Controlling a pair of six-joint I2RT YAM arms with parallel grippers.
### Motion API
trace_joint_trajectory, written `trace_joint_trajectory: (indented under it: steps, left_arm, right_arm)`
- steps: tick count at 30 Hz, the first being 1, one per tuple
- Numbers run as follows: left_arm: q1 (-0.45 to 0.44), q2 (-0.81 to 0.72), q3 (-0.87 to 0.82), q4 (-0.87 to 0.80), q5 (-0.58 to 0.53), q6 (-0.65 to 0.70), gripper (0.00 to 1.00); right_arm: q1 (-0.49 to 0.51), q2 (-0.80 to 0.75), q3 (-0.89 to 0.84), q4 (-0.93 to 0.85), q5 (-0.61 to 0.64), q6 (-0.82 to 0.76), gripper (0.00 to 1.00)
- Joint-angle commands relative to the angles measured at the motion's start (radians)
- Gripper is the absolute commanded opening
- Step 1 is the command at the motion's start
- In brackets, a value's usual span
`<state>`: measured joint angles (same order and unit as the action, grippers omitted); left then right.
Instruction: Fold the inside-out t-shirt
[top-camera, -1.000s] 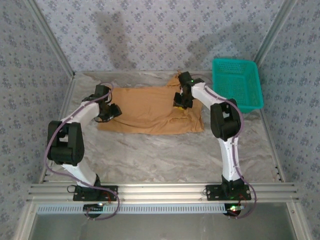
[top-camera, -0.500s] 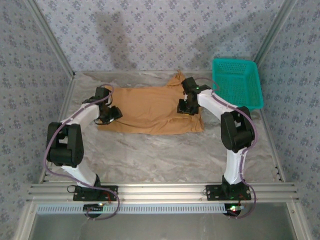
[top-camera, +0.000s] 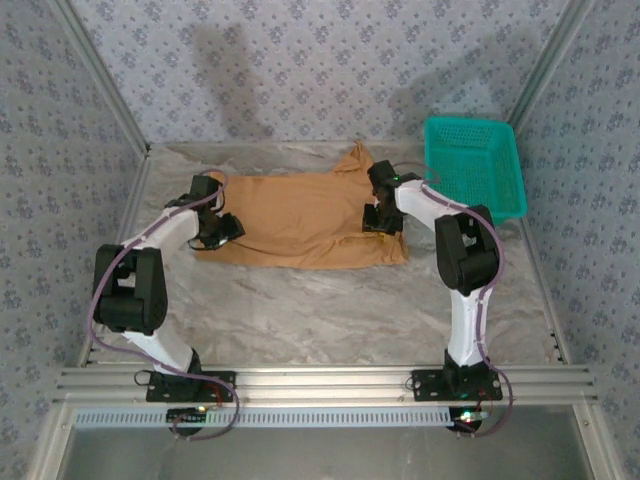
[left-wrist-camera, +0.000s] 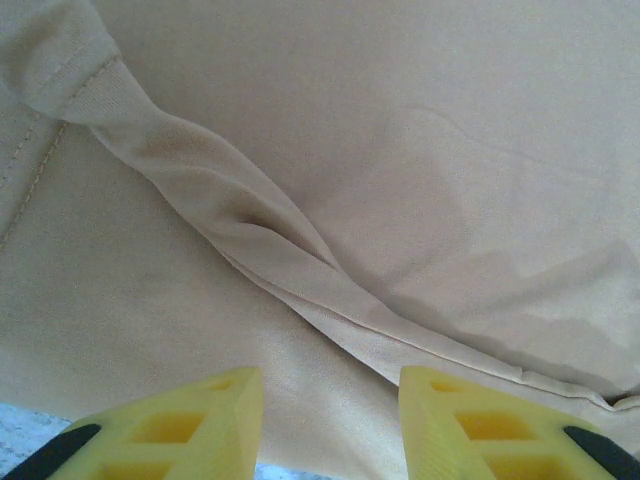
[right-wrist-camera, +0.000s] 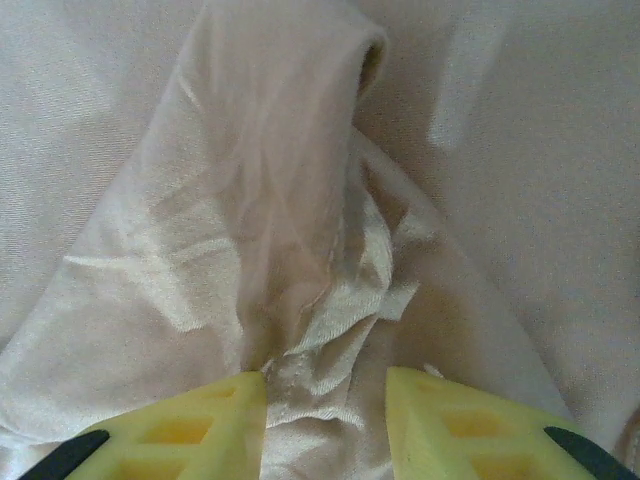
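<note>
On the bench (top-camera: 320, 310) the inside-out t-shirt (top-camera: 300, 225) lies spread out. The left fingers (left-wrist-camera: 200, 420) stand apart over its left edge. The right fingers (right-wrist-camera: 200, 425) straddle a bunched ridge of cloth at its right side, and I cannot tell whether they grip it.

Tan inside-out t-shirt (top-camera: 300, 215) spread flat; right end bunched, left edge ridged.

The top external camera sits high behind the arm bases and looks down and forward over the whole tabletop (top-camera: 320, 300). Each wrist camera looks along its own claw, very near the t-shirt (top-camera: 300, 215). The left claw (left-wrist-camera: 330, 400) is at its left edge and the right claw (right-wrist-camera: 325, 395) at its right side, both patches also seen from above.
</note>
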<state>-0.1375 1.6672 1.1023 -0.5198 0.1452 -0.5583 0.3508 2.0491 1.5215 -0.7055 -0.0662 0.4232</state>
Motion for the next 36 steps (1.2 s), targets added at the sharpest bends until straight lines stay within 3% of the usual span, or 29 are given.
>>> trace_joint_trajectory:
  steps: [1, 7, 15, 19, 28, 34, 35, 36]
  left_arm:
    - [-0.002, -0.012, 0.002, -0.009, -0.006, 0.015, 0.40]
    - [-0.002, -0.011, 0.005, -0.011, -0.005, 0.019, 0.39]
    - [0.008, -0.012, 0.002, -0.018, -0.006, 0.028, 0.39]
    - [0.013, -0.012, -0.001, -0.022, -0.004, 0.034, 0.39]
    - [0.021, -0.014, 0.004, -0.018, 0.006, 0.031, 0.39]
    - [0.014, -0.044, -0.012, -0.016, 0.022, 0.022, 0.38]
    - [0.015, -0.053, -0.016, -0.020, 0.021, 0.021, 0.38]
    - [0.014, -0.066, -0.019, -0.025, 0.019, 0.021, 0.38]
  right_arm:
    - [-0.008, 0.023, 0.034, -0.006, 0.016, -0.021, 0.39]
    - [-0.008, 0.041, 0.058, -0.001, 0.007, -0.013, 0.26]
    - [-0.010, 0.044, 0.087, -0.023, -0.001, -0.021, 0.17]
    - [-0.010, 0.049, 0.103, -0.038, 0.004, -0.029, 0.00]
    - [0.010, 0.003, 0.183, -0.050, -0.038, 0.021, 0.00]
    - [0.011, 0.172, 0.380, -0.053, -0.092, 0.083, 0.00]
    - [0.010, 0.213, 0.424, -0.064, -0.110, 0.092, 0.03]
    - [0.010, 0.256, 0.477, -0.086, -0.146, 0.098, 0.13]
